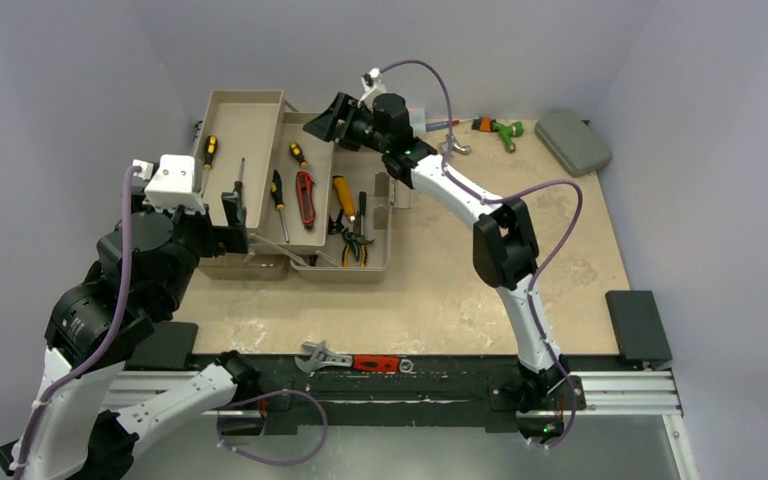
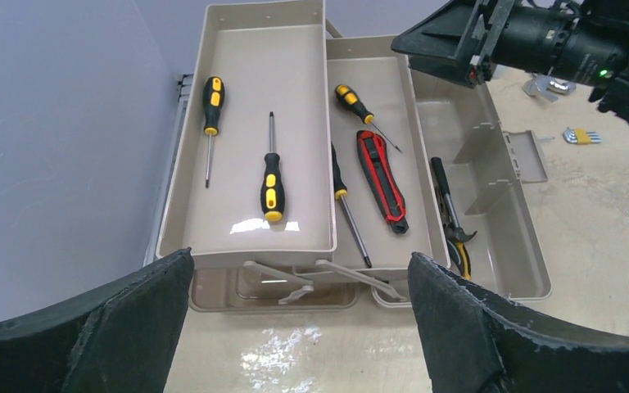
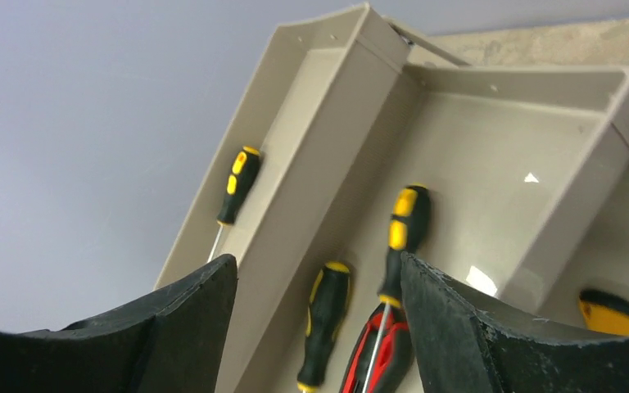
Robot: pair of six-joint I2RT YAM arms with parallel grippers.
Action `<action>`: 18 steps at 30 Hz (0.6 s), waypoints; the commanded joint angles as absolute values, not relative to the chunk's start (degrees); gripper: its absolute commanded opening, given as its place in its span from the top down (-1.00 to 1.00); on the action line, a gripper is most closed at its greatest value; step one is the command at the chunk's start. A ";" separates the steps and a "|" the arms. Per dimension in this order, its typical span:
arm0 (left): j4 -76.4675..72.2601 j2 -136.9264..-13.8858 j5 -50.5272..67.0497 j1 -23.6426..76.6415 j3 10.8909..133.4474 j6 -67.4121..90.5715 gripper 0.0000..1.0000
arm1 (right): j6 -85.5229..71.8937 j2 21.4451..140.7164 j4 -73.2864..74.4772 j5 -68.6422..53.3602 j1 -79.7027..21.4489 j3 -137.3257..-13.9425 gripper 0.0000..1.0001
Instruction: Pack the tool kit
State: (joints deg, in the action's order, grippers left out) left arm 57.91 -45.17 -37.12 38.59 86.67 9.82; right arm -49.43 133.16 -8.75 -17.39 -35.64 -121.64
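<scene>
Pale grey walls (image 1: 60, 100) close in a beige table (image 1: 460, 290), and the toolbox (image 1: 245, 120) sits on its far-left part, opened out with its trays spread side by side. In the left tray you have two black-and-yellow screwdrivers (image 2: 272, 184) lying lengthwise and apart from each other. The middle tray holds two more next to a red knife (image 2: 382, 176), and the deeper right compartment holds pliers (image 2: 450, 221). Your left gripper (image 2: 299, 270) hangs just off the near end of the toolbox, by its left tray, with its fingers spread wide and nothing between them. Your right gripper (image 1: 322, 120) is over the far end of the middle tray, tilted down toward it. Its fingers are also parted and hold nothing, and the tools show in the tray beneath the gap. A wrench (image 1: 352, 360) with a red handle lies on the near edge of the table, well apart from the toolbox. A small grey-green case (image 1: 572, 140) rests at the far right corner.
</scene>
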 commanded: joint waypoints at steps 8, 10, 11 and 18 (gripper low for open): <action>56.50 -42.03 -26.30 38.14 78.09 14.12 -0.99 | -37.17 106.34 0.69 -7.71 -35.68 -94.84 -0.43; 55.59 -41.60 -22.55 38.14 76.09 15.44 -0.99 | -36.07 103.52 5.03 -2.70 -35.68 -89.84 -0.44; 55.30 -41.58 -20.76 38.14 75.24 16.23 -0.99 | -35.66 102.42 7.94 -0.60 -35.64 -87.21 -0.45; 54.76 -44.48 -18.27 38.14 72.82 16.08 -1.00 | -37.65 96.53 17.06 10.42 -37.52 -73.76 -0.51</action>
